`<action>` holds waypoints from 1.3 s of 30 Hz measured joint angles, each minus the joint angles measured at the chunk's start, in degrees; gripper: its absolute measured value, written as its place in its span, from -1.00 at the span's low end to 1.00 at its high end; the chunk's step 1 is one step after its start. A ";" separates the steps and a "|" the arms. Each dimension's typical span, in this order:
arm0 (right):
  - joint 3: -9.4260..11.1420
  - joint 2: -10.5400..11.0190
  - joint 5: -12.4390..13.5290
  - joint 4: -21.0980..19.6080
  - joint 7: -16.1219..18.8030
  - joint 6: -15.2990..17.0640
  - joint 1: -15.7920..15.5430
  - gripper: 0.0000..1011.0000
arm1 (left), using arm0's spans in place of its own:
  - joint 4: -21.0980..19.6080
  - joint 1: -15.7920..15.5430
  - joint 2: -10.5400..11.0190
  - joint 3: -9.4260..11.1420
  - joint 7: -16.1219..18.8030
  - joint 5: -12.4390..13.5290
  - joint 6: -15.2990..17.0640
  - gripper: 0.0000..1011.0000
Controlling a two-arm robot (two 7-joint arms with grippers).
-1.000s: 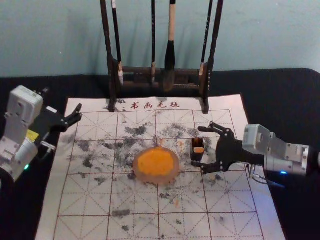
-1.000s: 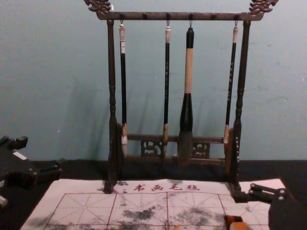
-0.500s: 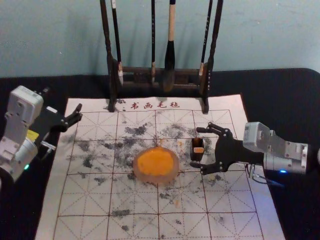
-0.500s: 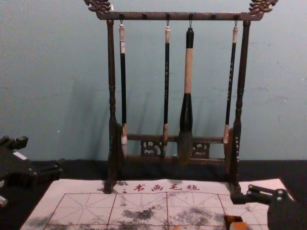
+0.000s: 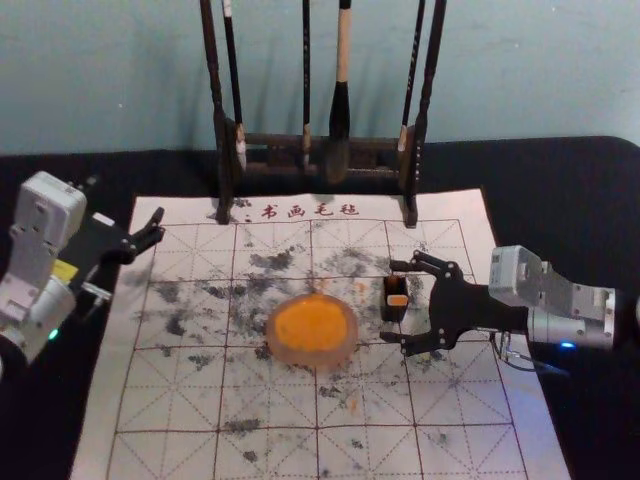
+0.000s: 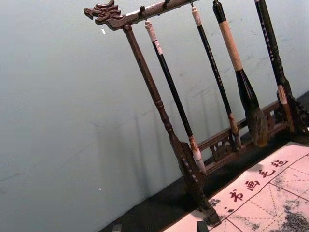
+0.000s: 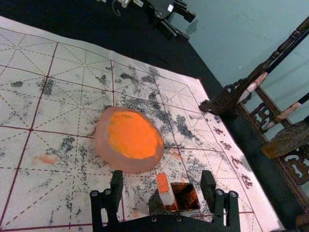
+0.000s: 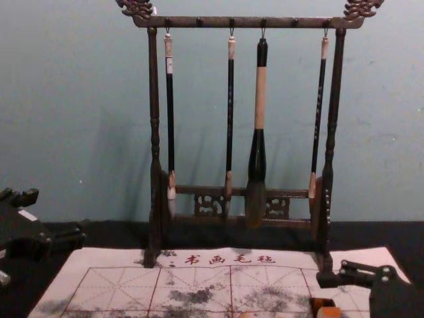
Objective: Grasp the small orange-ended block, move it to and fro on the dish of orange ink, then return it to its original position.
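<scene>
"Orange-ended, white-sided small block (image 7: 166,193); where?"
"Inside the dark open-topped box (image 5: 395,315), right of the pinkish dish of orange ink (image 5: 310,359); the right wrist view adds a pale side to the head view's orange end."
"Grippers?"
"Black right gripper (image 5: 395,302), spread wide around the box, empty; black left gripper (image 8: 57,215), parked far left, spread, empty."

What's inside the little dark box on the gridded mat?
The small block stands inside the box, orange end up. The box's inner wall is stained orange. Its floor and the block's lower part are hidden. The right gripper is open around it.
</scene>
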 joint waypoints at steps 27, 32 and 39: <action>-0.51 -0.05 0.82 0.58 0.53 1.94 0.60 0.98 | 0.00 0.00 0.00 0.00 0.00 0.00 0.00 0.98; -0.51 -0.05 0.82 0.55 0.51 1.91 0.60 0.89 | 0.00 0.00 0.00 0.00 0.00 0.00 0.00 0.98; -0.48 -0.06 0.80 0.53 0.48 1.88 0.58 0.61 | 0.00 0.00 0.00 0.00 0.00 0.00 0.00 0.98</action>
